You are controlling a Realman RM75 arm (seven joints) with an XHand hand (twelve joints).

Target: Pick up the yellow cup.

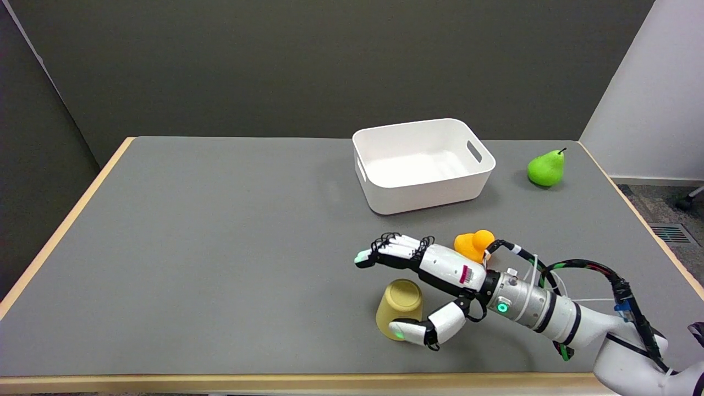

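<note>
orange toy partly behind hand

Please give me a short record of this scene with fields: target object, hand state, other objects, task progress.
target: yellow cup, upside down on the grey table
hand: right hand open around the cup, fingers spread above it, thumb at its near side; grip not closed
other objects: white bin, looks empty; green pear to its right; orange toy behind the hand
progress: cup not yet lifted
</note>
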